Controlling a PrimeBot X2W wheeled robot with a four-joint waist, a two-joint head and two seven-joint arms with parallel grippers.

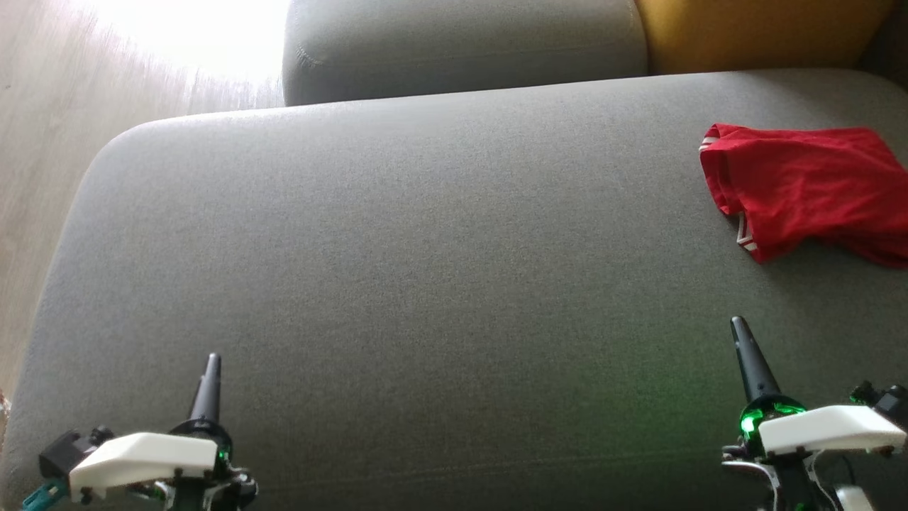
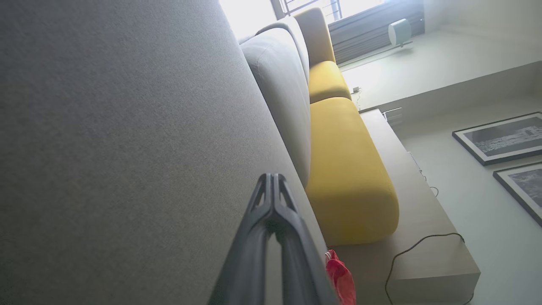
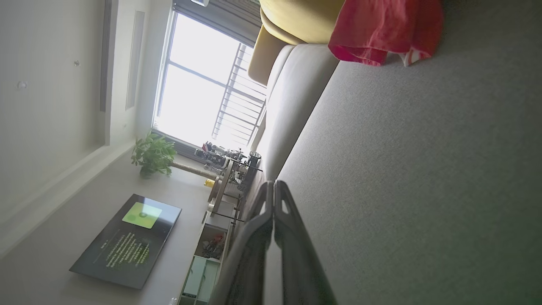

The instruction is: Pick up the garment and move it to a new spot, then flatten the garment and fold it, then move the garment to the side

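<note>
The garment is a red piece of clothing with white trim, lying loosely folded at the far right of the grey sofa seat. A corner of it shows in the left wrist view, and it sits at the top of the right wrist view. My left gripper hovers over the seat's near left, shut and empty. My right gripper is at the near right, well short of the garment, also shut with nothing in it.
A grey back cushion and a yellow cushion stand behind the seat. Wooden floor lies to the left. The right wrist view shows a window, a plant and a dark screen.
</note>
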